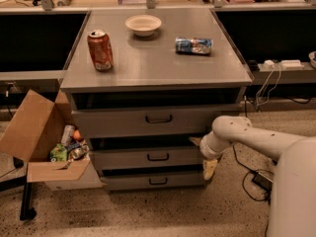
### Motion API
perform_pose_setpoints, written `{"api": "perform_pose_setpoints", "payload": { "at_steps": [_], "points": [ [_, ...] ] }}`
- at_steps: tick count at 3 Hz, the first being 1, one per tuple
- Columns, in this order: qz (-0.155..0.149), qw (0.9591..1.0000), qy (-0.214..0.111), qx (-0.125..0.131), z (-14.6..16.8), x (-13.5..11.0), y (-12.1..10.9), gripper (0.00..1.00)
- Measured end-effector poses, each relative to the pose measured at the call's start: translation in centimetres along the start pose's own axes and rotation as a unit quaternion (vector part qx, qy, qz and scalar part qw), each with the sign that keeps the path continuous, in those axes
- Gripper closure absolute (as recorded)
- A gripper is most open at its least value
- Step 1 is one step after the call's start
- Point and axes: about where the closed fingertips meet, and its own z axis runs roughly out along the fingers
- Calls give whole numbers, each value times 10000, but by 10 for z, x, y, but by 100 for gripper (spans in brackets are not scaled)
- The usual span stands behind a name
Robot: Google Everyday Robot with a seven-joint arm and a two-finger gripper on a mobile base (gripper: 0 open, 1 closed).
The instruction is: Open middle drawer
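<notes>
Middle drawer (pixel 128 159): pincer (pixel 202 155) at right end.

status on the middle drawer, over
end effector at right end of middle drawer, off its handle. drawer looks shut. cardboard box by its left end.

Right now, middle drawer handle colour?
Dark; middle drawer front grey. Camera view. Claw at its right end.
</notes>
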Motion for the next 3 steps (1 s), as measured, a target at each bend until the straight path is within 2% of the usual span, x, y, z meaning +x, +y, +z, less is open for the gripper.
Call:
{"api": "perform_pose_setpoints", "payload": {
  "at_steps": [1, 2, 3],
  "points": [
    [79, 9994, -215, -246, 36, -2, -4, 26],
    [77, 9989, -252, -378, 45, -4, 0, 49],
    [77, 9989, -252, -378, 42, -5, -3, 73]
  ]
}}
